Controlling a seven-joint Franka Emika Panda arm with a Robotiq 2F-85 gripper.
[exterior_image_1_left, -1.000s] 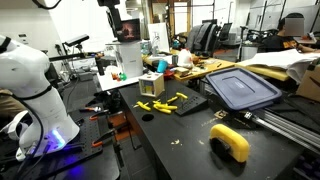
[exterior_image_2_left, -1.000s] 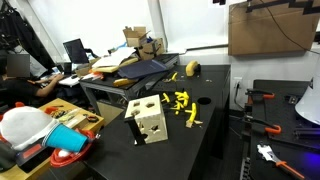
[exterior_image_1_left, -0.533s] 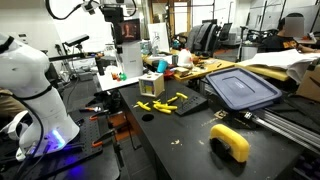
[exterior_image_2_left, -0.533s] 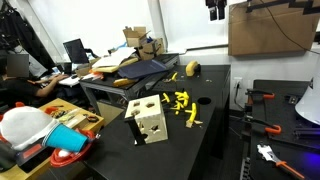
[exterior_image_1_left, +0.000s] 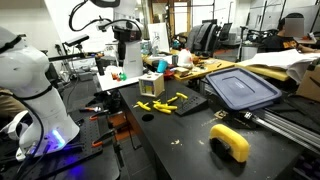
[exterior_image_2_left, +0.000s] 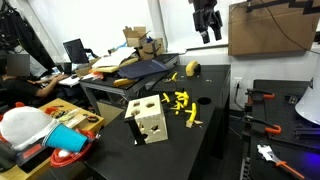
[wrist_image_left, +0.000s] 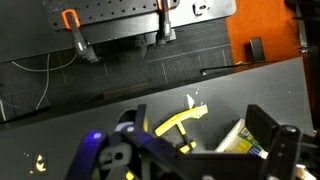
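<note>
My gripper (exterior_image_1_left: 126, 58) hangs high in the air above the black table (exterior_image_1_left: 190, 140), holding nothing. It also shows in an exterior view (exterior_image_2_left: 207, 36) near the top. In the wrist view the two dark fingers (wrist_image_left: 200, 128) stand apart, with a yellow T-shaped piece (wrist_image_left: 172, 122) on the table far below between them. Several yellow pieces (exterior_image_1_left: 165, 103) lie scattered beside a wooden box with holes (exterior_image_1_left: 152, 85); both show in the exterior views (exterior_image_2_left: 182, 105), (exterior_image_2_left: 149, 120). A small box with a yellow-green label (wrist_image_left: 245, 140) lies by the right finger.
A yellow curved object (exterior_image_1_left: 230, 142) lies near the table's front edge. A dark blue lid (exterior_image_1_left: 240, 88) lies further back. A white robot body (exterior_image_1_left: 30, 90) stands beside the table. Red-handled tools (exterior_image_2_left: 262, 98) lie on a side bench, and plastic cups (exterior_image_2_left: 68, 145) on another.
The arm has come down into view from the top of one exterior view. The gripper is now lower over the table. Nothing on the table has moved.
</note>
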